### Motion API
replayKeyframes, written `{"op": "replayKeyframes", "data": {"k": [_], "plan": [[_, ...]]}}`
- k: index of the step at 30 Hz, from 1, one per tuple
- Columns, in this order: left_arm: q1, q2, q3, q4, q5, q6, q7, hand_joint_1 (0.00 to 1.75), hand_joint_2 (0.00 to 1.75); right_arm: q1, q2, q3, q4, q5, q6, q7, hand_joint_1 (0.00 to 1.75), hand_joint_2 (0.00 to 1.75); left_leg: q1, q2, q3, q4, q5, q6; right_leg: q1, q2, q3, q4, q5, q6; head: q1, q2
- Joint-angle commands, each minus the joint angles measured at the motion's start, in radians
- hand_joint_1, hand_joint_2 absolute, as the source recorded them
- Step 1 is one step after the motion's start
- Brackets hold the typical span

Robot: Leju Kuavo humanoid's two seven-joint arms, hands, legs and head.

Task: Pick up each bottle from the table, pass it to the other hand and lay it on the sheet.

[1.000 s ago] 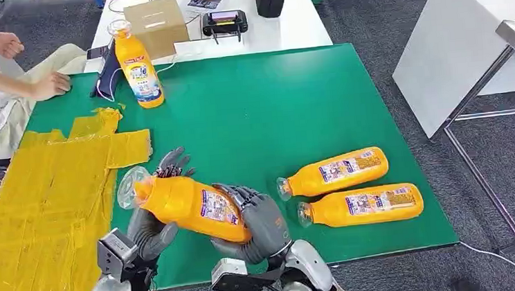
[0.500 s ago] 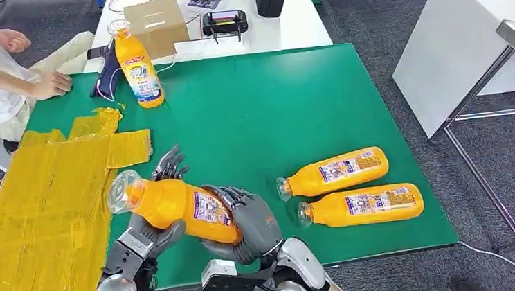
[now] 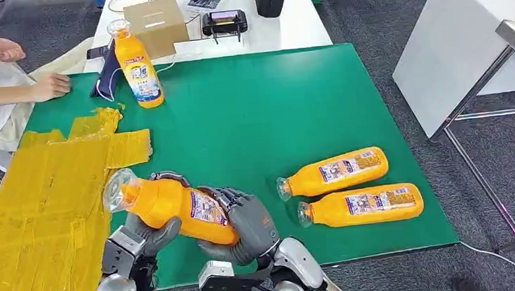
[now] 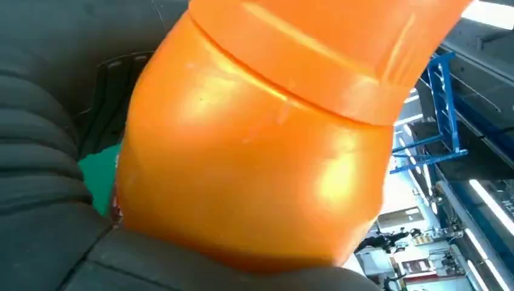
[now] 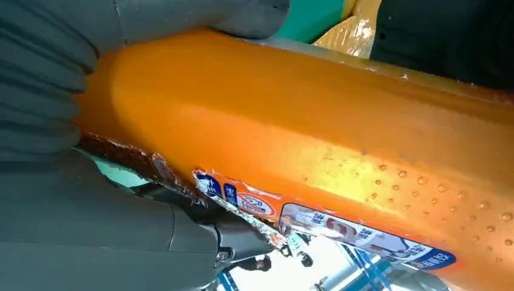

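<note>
While both hands are on the same bottle, the handover is the step in hand, and it should be finished with care. Far to the left lies the yellow sheet (image 3: 44, 204), flat on the green table (image 3: 259, 110), with a person's hand (image 3: 52, 85) resting near its far corner. Just beside the sheet's near edge, the left hand (image 3: 152, 231) holds the held bottle (image 3: 176, 207) from below at its neck end, with the thumb under it and dark fingers curled over its top. The bottle hangs above the table, tilted, with its cap pointing toward the sheet. To the right of this, the right hand (image 3: 247, 223) wraps its fingers around the base end, pressing on the label.

I judge that the right hand should open only when the left grip is firm, because the smooth body may slip and the left hand holds it far from the middle. Further right, two bottles (image 3: 332, 171) (image 3: 360, 205) lie side by side and wait for their turn; a fourth bottle (image 3: 136, 65) stands upright at the far edge
</note>
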Motion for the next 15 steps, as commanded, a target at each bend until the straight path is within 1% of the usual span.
{"op": "replayKeyframes", "data": {"k": [1,2,3,4,5,8,9,10,11,12,14,15], "plan": [[-0.036,-0.021,0.017,0.061,0.003,0.008,-0.008,1.75,1.75,-0.027,-0.020,0.023,0.044,0.007,-0.048,-0.017,1.29,1.75,0.001,-0.003,0.003,-0.001,-0.001,-0.001,0.000,0.003,0.003,-0.001,-0.001,-0.001,0.000,0.000],[-0.038,-0.022,0.013,0.060,-0.005,0.016,-0.009,1.75,1.75,-0.021,-0.022,0.014,0.031,0.008,-0.067,-0.019,0.26,1.75,0.001,-0.004,0.005,0.000,-0.002,-0.001,0.000,0.004,0.005,-0.001,-0.002,-0.002,0.000,0.000],[-0.040,-0.022,0.010,0.057,-0.010,0.023,-0.011,1.75,1.75,-0.010,-0.021,-0.004,0.012,0.002,-0.098,-0.023,0.00,1.75,0.001,-0.003,0.003,-0.001,-0.001,-0.001,0.000,0.003,0.003,-0.001,-0.001,-0.001,0.000,0.000],[-0.042,-0.020,0.008,0.054,-0.017,0.031,-0.013,1.75,1.75,-0.003,-0.023,-0.016,-0.004,-0.004,-0.111,-0.026,0.00,1.75,0.001,-0.005,0.006,-0.001,-0.002,-0.001,0.000,0.004,0.006,-0.001,-0.002,-0.002,0.000,0.000],[-0.045,-0.019,0.009,0.048,-0.039,0.058,-0.016,1.75,1.75,0.009,-0.028,-0.038,-0.036,-0.009,-0.137,-0.032,0.00,1.75,0.001,-0.004,0.002,0.000,-0.001,0.000,0.000,0.002,0.003,-0.001,-0.001,-0.001,0.000,0.000],[-0.049,-0.017,0.009,0.043,-0.038,0.058,-0.016,1.75,1.75,0.011,-0.035,-0.046,-0.051,-0.008,-0.137,-0.031,0.00,1.75,0.001,-0.005,0.004,0.000,-0.002,-0.001,0.000,0.003,0.004,0.000,-0.002,-0.001,0.000,0.000],[-0.051,-0.013,0.010,0.039,-0.068,0.085,-0.015,1.75,1.75,0.026,-0.038,-0.062,-0.081,-0.012,-0.154,-0.037,0.00,1.75,0.001,-0.004,0.002,0.000,-0.001,-0.001,0.000,0.002,0.002,0.000,-0.001,-0.001,0.000,0.000],[-0.058,-0.007,0.005,0.041,-0.158,0.151,-0.011,1.75,1.75,0.039,-0.039,-0.082,-0.104,-0.015,-0.177,-0.047,0.00,1.75,0.002,-0.005,0.004,0.001,-0.002,-0.001,0.000,0.004,0.005,0.000,-0.002,-0.002,0.000,0.000],[-0.062,-0.009,0.002,0.038,-0.162,0.154,-0.009,1.75,1.75,0.046,-0.047,-0.091,-0.123,-0.014,-0.178,-0.047,0.00,1.75,0.001,-0.004,0.002,0.000,-0.001,-0.001,0.000,0.002,0.003,0.000,-0.001,-0.001,0.000,0.000],[-0.068,-0.001,-0.004,0.042,-0.241,0.206,0.005,1.75,1.75,0.058,-0.046,-0.106,-0.146,-0.015,-0.188,-0.052,0.00,1.75,0.002,-0.007,0.005,0.001,-0.002,-0.001,0.000,0.003,0.006,0.000,-0.003,-0.002,0.000,0.000],[-0.074,0.001,-0.012,0.053,-0.353,0.274,0.034,1.75,1.75,0.089,-0.049,-0.141,-0.204,-0.029,-0.234,-0.074,0.00,1.75,0.001,-0.005,0.002,0.000,-0.001,-0.001,0.000,0.001,0.002,0.000,-0.001,-0.001,0.000,0.000],[-0.080,0.001,-0.017,0.070,-0.452,0.331,0.070,1.75,1.75,0.113,-0.052,-0.166,-0.249,-0.037,-0.257,-0.083,0.00,1.75,0.001,-0.008,0.004,0.001,-0.002,-0.001,0.000,0.001,0.005,0.000,-0.003,-0.002,0.000,0.000]]}}
